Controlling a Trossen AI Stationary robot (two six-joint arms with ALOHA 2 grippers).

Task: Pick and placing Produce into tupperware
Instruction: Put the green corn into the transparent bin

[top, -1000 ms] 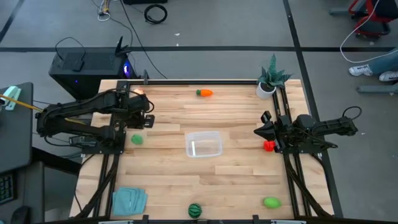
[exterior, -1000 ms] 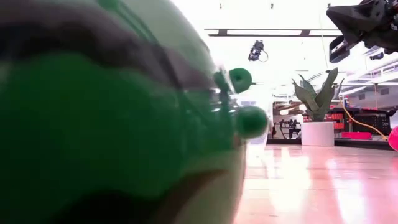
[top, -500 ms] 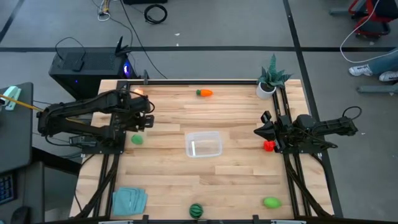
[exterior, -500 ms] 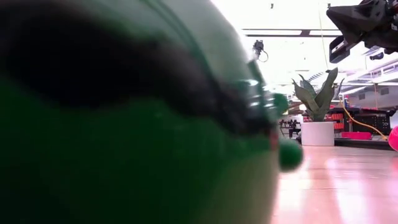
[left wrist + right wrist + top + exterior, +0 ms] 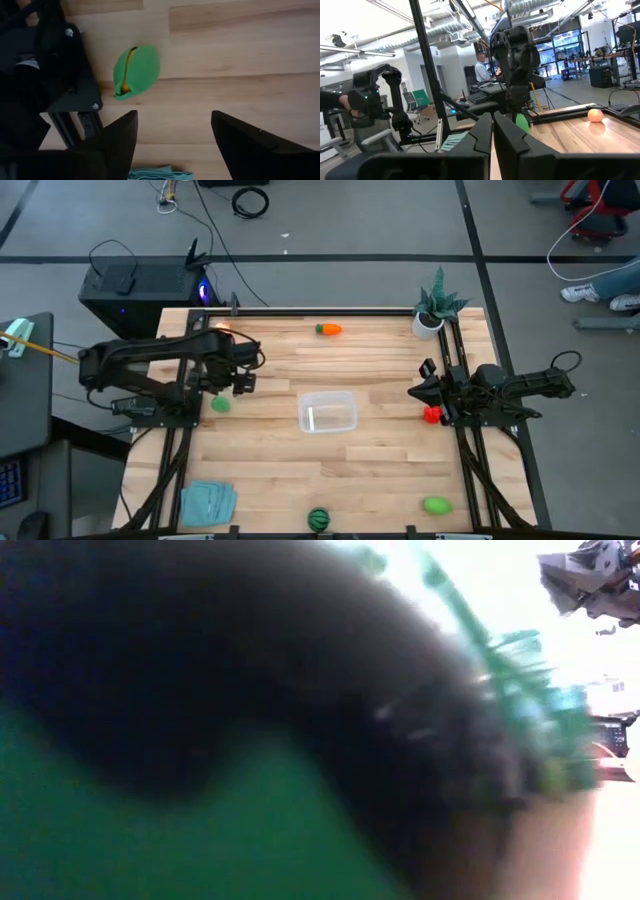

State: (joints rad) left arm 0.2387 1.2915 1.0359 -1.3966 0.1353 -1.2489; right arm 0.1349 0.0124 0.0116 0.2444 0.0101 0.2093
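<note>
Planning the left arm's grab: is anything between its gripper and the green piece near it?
Nothing visible. The left gripper is open above bare table, and the green piece lies just ahead, beside the arm's base frame.

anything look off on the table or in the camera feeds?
Yes: the low view is almost wholly blocked by the dark green striped ball, which sits at the table's near edge right against that camera. The tupperware holds no produce. The green piece near the left pincer looks split, showing orange inside.
</note>
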